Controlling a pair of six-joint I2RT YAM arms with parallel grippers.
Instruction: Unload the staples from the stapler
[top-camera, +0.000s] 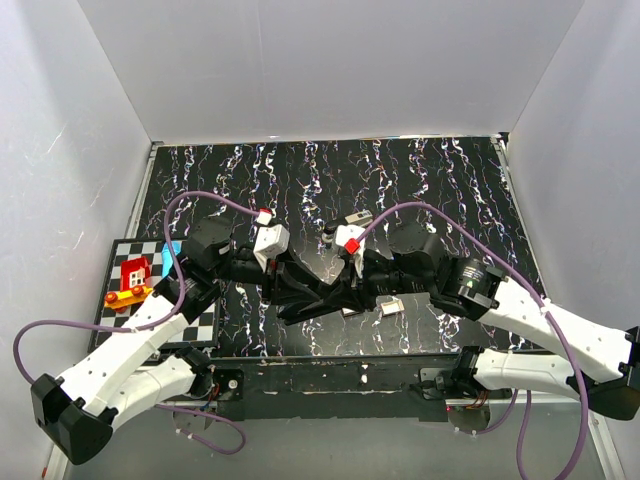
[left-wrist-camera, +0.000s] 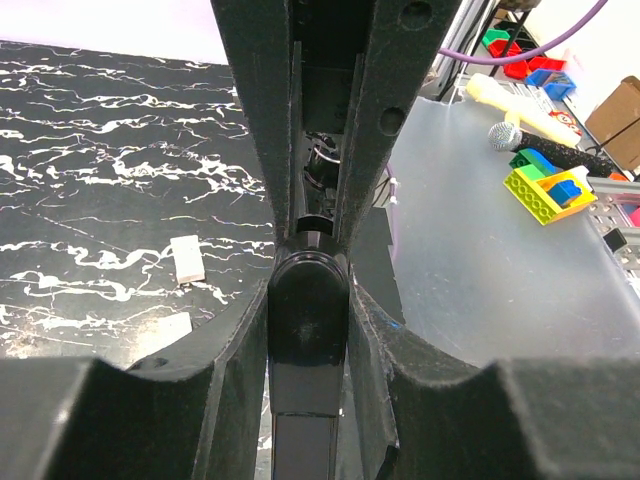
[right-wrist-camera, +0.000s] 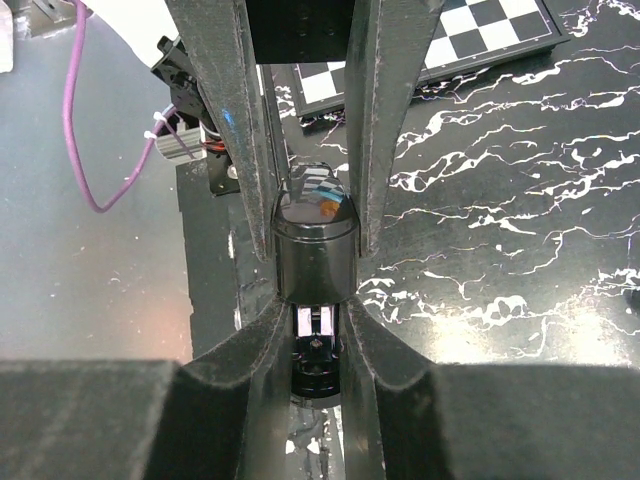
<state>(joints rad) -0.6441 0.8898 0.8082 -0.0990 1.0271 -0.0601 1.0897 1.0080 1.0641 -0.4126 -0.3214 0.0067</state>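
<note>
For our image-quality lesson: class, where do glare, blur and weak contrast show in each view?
Right wrist: the glossy end of the stapler carries a bright reflection; the fingers nearest the lens look soft. Left wrist: the stapler is dull black with faint sheen, while the toy bricks behind stay sharp. Top external: even light, yet the stapler barely separates from the black marbled mat.

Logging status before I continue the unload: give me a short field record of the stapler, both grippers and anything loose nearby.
stapler: clamped between the two grippers, dark glossy end showing
left gripper: shut on one end of the stapler
right gripper: shut on the opposite end
cream blocks: two, lying loose near the grippers
chessboard: far left, red toy house on it
staples removed: cannot tell
</note>
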